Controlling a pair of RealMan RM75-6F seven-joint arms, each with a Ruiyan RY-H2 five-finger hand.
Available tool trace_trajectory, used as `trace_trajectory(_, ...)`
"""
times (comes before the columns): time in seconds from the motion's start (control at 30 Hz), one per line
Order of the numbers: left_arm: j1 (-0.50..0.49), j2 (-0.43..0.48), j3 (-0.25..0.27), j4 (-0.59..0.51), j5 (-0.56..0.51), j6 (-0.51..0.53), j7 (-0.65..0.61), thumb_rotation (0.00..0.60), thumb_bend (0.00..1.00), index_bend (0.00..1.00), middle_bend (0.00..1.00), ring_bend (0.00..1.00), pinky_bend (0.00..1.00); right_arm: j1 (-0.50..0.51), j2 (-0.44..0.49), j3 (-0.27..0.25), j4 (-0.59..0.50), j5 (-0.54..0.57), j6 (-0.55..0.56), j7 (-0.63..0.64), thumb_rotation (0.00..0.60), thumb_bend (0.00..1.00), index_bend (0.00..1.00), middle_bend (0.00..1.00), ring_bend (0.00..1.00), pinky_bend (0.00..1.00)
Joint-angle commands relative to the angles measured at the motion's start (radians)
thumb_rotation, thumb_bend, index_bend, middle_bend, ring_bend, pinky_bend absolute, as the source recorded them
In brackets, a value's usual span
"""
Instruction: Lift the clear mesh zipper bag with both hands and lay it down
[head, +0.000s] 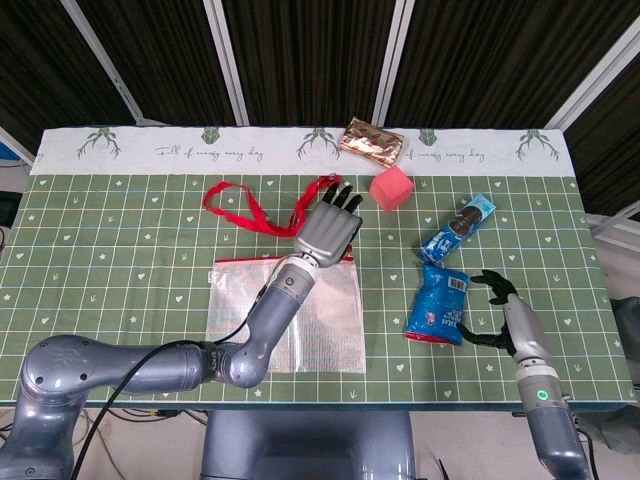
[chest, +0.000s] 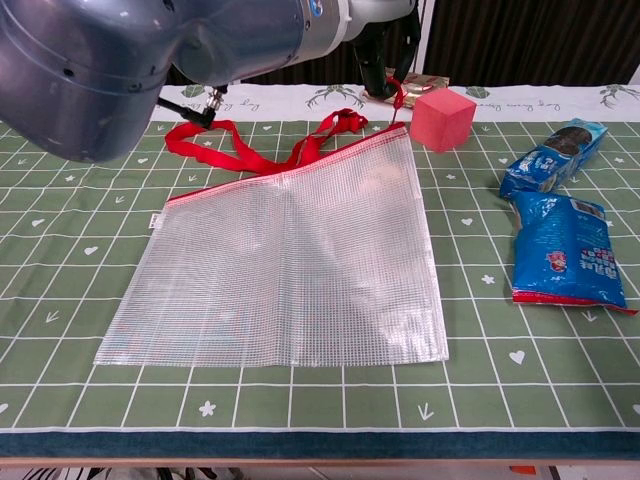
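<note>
— While the left hand pinches its red-zippered corner, where is the clear mesh zipper bag?
— Corner raised, bottom edge on the green checked tablecloth; right hand loosely curled, empty.

**Grey-shelled arms, dark-fingered hands**

The left arm wears a smooth, glossy blue-grey shell with rounded, bulbous joints. A thin black cable runs along its forearm. The left hand has a pale silver-grey back plate and black fingers. In the chest view a small blue mark shows on the wrist casing near the hand. The right arm is the same blue-grey, carrying a lit green dot on its wrist. The right hand has a grey back and black fingers.
</note>
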Motion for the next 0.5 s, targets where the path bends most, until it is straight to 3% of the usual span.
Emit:
trace_trajectory(0.03, 0.001, 0.013, 0.004, -0.014, -0.010, 0.008, -0.009, 0.600, 0.43, 0.60, 0.14, 0.00, 0.00, 0.134, -0.060, 0.109, -0.058, 0.231, -0.041, -0.057, 0.600, 0.31, 0.28, 0.13, 0.08, 0.26)
trace_trajectory(0.27, -0.006, 0.038, 0.000, -0.043, -0.030, 0.012, -0.032, 0.600, 0.43, 0.60, 0.15, 0.00, 0.00, 0.325, -0.166, 0.223, -0.017, 0.539, 0.003, -0.134, 0.600, 0.31, 0.32, 0.13, 0.08, 0.26)
trace_trajectory(0.5, -0.019, 0.059, 0.002, -0.058, -0.046, 0.013, -0.047, 0.600, 0.43, 0.61, 0.15, 0.00, 0.00, 0.466, -0.264, 0.313, 0.041, 0.731, 0.064, -0.164, 0.600, 0.32, 0.33, 0.13, 0.08, 0.26)
